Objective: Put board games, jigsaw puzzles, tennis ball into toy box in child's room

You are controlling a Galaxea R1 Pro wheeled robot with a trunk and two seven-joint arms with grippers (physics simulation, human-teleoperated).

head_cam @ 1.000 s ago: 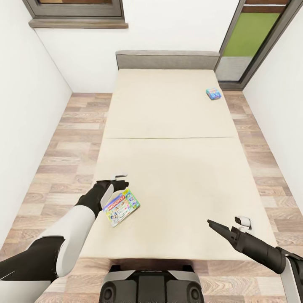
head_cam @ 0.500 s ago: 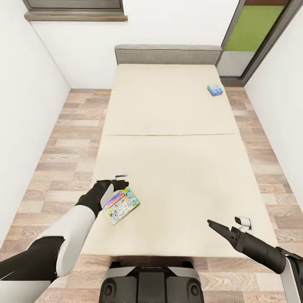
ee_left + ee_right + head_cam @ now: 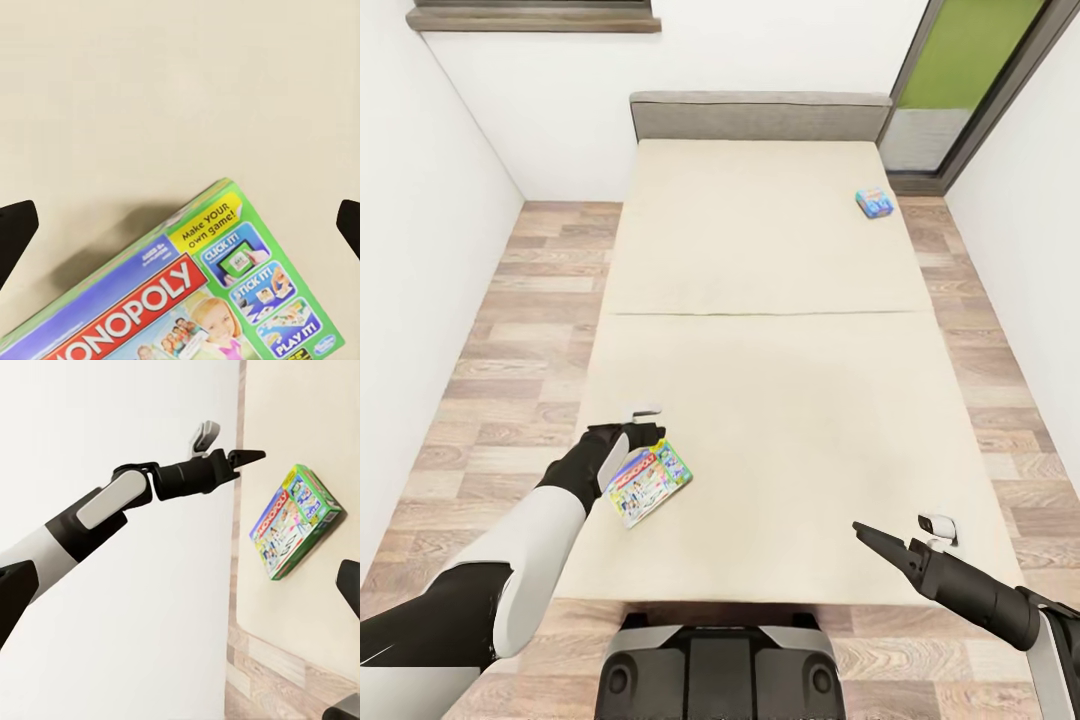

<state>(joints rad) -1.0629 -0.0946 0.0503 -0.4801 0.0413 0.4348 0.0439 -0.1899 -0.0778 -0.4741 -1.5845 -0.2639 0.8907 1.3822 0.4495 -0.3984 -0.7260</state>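
Two flat printed game boxes lie on the cream bed [image 3: 780,400]: green Monopoly box [image 3: 648,484] lower left, blue box [image 3: 874,202] upper right. Left claw [image 3: 643,432] spread apart above Monopoly; right claw [image 3: 872,535] state unclear. Nothing seems collected yet.

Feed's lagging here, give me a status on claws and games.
Left claw open over Monopoly box, not gripping. Right claw open, empty. Blue game near headboard. Bed path unobstructed.

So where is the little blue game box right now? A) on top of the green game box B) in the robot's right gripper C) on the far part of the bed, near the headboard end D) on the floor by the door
C: the blue game box lies flat on the bed, on the far mattress section toward the headboard, well apart from the green game box by the left gripper.
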